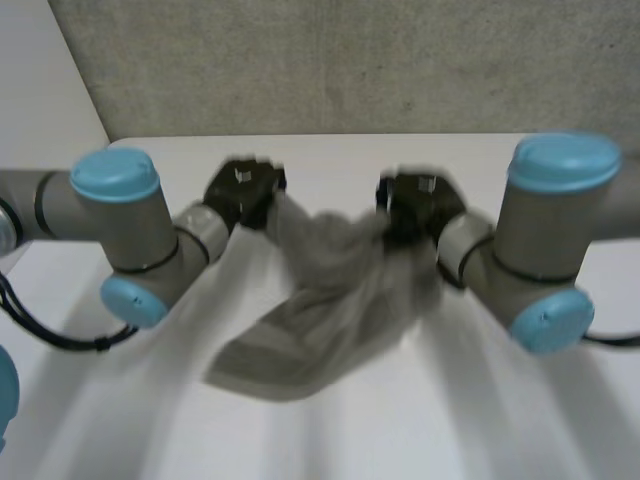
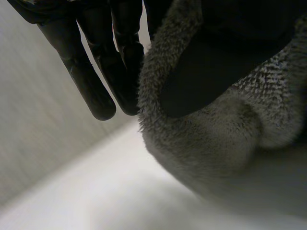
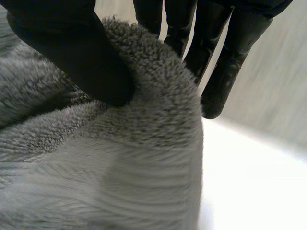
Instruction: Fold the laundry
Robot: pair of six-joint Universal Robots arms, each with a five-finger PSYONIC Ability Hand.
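A fluffy grey towel [image 1: 330,300] hangs bunched between my two hands above the white table [image 1: 420,430], and its lower end trails down to the tabletop. My left hand [image 1: 243,192] holds the towel's upper left part. In the left wrist view the thumb [image 2: 216,62] presses the towel [image 2: 206,139] against the fingers [image 2: 96,81]. My right hand [image 1: 420,205] holds the upper right part. There the thumb [image 3: 72,52] pins the towel [image 3: 120,163] to the fingers [image 3: 225,72]. Both hands are raised and close together.
A grey wall [image 1: 350,60] rises behind the table's far edge. Both forearms, with their light-blue caps [image 1: 115,175] [image 1: 565,160], reach in from the sides. Bare tabletop lies around and in front of the towel.
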